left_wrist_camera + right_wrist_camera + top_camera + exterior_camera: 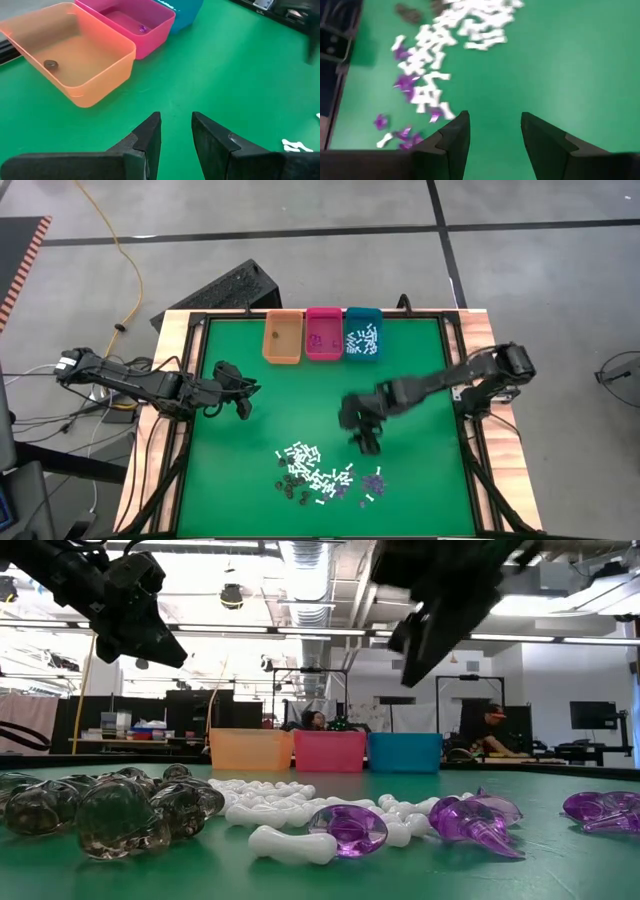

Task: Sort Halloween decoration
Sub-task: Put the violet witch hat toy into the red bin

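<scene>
Halloween decoration (318,475) pile near front table edge, centre; few pcs already in bins at back edge. Right hand (366,442) fingers spread, empty, just behind pile. Left hand (243,404) part-open, empty, waiting left-centre. Step: reaching for next pc. Next: descend, pinch single pc.

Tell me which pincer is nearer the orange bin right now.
Left. The left pincer hangs just short of the orange bin, toward the table's left side. The right pincer is farther off, mid-table, close to the loose pile.
</scene>
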Available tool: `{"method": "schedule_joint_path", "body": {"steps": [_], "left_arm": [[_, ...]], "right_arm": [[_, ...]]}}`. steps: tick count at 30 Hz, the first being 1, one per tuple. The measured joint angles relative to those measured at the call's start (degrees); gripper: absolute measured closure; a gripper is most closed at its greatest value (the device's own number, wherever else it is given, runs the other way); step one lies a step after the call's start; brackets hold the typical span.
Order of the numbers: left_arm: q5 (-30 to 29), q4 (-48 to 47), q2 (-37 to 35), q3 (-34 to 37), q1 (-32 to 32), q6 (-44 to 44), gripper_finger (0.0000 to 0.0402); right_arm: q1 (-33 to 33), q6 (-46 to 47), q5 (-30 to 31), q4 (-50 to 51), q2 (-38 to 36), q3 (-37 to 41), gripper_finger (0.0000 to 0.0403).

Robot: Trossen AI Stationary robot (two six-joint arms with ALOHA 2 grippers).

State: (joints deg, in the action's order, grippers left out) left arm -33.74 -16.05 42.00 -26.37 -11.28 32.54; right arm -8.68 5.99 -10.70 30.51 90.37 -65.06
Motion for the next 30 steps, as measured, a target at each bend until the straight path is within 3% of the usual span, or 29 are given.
{"method": "schedule_joint_path", "body": {"steps": [4, 7, 11, 20, 26, 30], "left_arm": [[-0.01, 0.0, 0.02, 0.0, 0.0, -0.71, 0.0303], [-0.01, 0.03, 0.01, 0.0, 0.02, -0.8, 0.0303], [-0.01, 0.06, 0.0, 0.0, -0.01, -0.82, 0.0303], [0.12, 0.0, 0.02, 0.0, 0.01, -0.73, 0.0303], [0.14, -0.13, 0.0, 0.0, 0.0, -0.62, 0.0303], [0.14, -0.15, 0.0, 0.0, 0.01, -0.62, 0.0303]], "right_arm": [[-8.65, 3.4, 9.18, -2.58, 0.0, 0.0, 0.0201], [-12.72, 5.9, 12.4, -7.54, 1.67, -0.07, 0.0208], [-16.05, 6.2, 12.39, -10.98, 6.77, -0.96, 0.0213], [-17.4, 6.17, 9.43, -7.08, 16.33, -5.06, 0.0213], [-19.26, 6.49, 7.61, -3.55, 18.73, -5.81, 0.0214], [-19.73, 7.55, 10.38, -1.86, 18.73, -5.84, 0.0214]]}}
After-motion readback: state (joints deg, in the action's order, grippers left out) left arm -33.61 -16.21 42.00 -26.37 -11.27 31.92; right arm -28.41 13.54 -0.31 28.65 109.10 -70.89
